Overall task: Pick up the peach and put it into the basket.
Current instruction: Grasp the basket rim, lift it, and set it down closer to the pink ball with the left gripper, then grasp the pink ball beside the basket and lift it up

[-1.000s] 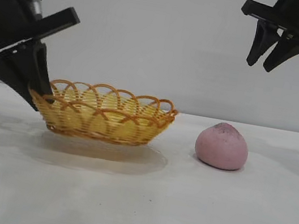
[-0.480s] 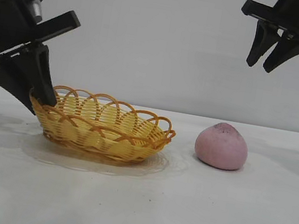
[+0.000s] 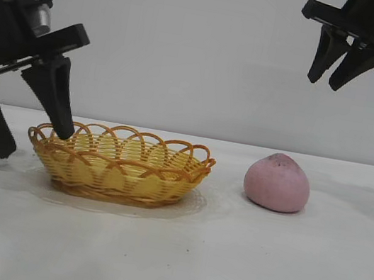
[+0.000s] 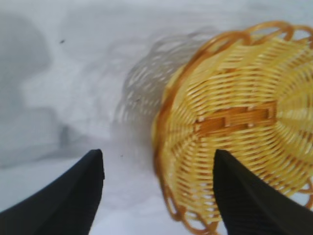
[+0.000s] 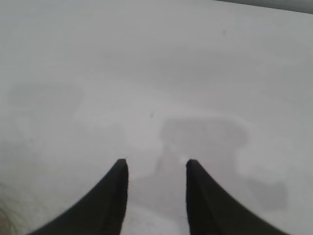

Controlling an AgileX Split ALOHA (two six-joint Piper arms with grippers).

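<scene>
The dull pink peach (image 3: 277,182) sits on the white table at the right, free of both grippers. The yellow-tan wicker basket (image 3: 119,165) lies flat on the table at centre left. My left gripper (image 3: 35,144) is open wide and straddles the basket's left rim, one finger inside the rim and one outside. In the left wrist view the gripper (image 4: 159,154) spans the rim of the basket (image 4: 234,122). My right gripper (image 3: 326,83) hangs high above the peach, open with a modest gap and empty. The right wrist view shows the gripper (image 5: 156,161) over bare table only.
The white table (image 3: 168,252) runs across the whole front. A plain light wall stands behind it.
My left gripper let go of the basket's left rim and opened wide. The basket, tilted half a second ago, now lies flat. The right arm and the peach have not moved.
</scene>
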